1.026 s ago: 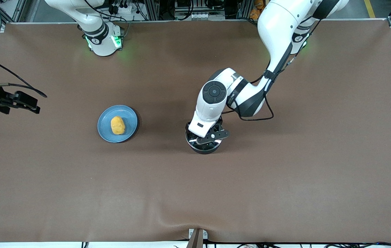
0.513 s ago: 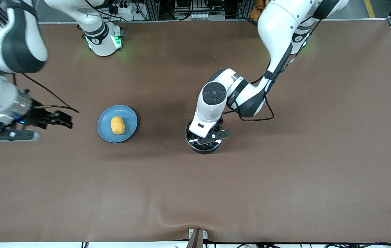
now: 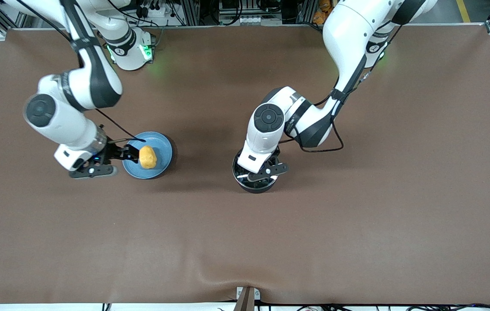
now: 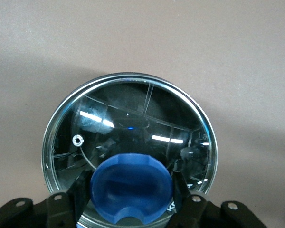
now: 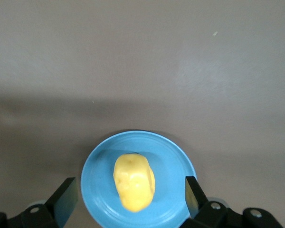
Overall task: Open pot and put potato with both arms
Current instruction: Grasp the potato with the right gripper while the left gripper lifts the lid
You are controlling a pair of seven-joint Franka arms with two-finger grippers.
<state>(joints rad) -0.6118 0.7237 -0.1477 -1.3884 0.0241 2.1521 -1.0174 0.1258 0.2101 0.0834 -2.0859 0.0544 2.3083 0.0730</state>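
The pot (image 3: 256, 179), round and black, is sitting toward the left arm's end from the flat blue plate (image 3: 163, 149), under the left gripper (image 3: 265, 172). The lumpy yellow potato (image 3: 147, 157) is lying on that plate, beside the right gripper (image 3: 129, 152).

Left wrist view: the glossy glass lid (image 4: 133, 123) is covering the pot, the fingers (image 4: 80, 185) flanking its smooth blue knob (image 4: 131, 192); whether they are gripping it, I cannot tell.

Right wrist view: the fingers (image 5: 65, 197) are standing wide apart, empty, either side of the plate.

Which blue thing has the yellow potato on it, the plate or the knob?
The plate. The potato lies on it; the knob sits on the pot's glass lid.
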